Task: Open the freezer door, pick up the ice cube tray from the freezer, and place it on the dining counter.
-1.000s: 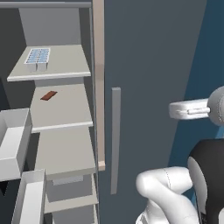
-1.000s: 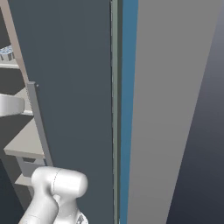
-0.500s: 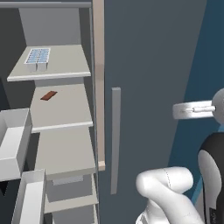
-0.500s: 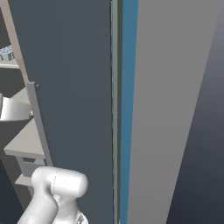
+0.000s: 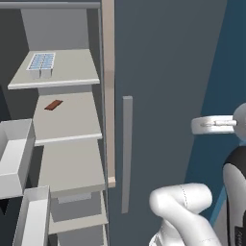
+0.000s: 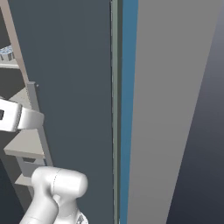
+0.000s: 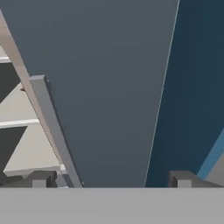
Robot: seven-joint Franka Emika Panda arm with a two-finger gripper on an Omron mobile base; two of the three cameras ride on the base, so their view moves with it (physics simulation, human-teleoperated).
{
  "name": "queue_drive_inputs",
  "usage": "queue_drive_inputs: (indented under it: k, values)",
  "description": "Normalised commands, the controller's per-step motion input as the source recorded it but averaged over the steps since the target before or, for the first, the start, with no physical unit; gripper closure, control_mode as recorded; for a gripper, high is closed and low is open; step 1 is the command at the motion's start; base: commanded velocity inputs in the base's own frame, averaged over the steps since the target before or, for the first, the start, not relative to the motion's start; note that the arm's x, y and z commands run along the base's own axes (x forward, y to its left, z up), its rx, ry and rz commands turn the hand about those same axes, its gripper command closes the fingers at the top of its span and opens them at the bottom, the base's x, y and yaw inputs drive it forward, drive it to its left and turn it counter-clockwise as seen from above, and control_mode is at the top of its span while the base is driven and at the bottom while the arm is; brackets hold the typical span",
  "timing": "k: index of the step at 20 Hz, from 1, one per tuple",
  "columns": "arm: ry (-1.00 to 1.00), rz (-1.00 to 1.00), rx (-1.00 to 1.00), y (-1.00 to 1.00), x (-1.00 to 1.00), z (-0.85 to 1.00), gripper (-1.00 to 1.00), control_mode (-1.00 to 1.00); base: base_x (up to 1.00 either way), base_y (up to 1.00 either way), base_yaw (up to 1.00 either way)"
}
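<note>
claw (image 7: 111,177): jaws wide apart, empty, facing the plain door | ice cube tray (image 5: 41,62): top shelf of freezer (image 5: 67,144), far left of claw, long axis running front-to-back | next: swing claw left into freezer

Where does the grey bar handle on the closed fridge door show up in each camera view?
Left base view: grey bar handle stands upright at centre, right of the freezer shelves.
Right base view: at the left edge, slanting, shelves behind it.
Hand view: left of centre, slanting down to the right, shelves on its left.
Shared landmark: the pale freezer shelves beside the handle.
</note>
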Motion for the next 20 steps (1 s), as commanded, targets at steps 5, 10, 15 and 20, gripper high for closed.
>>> queue_drive_inputs:
  k: [5, 10, 15, 20]
  values:
    - [0.06, 0.00, 0.01, -0.49, 0.03, 0.00, -1.00, -1.00, 0.00, 0.00, 0.00]
    - [0.06, 0.00, 0.00, -0.07, 0.08, -0.02, -1.00, -1.00, 0.00, 0.00, 0.00]
    - [0.04, 0.00, 0.00, 0.01, 0.04, -0.07, -1.00, -1.00, 0.00, 0.00, 0.00]
    - [0.04, 0.00, 0.00, 0.01, 0.15, -0.03, -1.00, -1.00, 0.00, 0.00, 0.00]
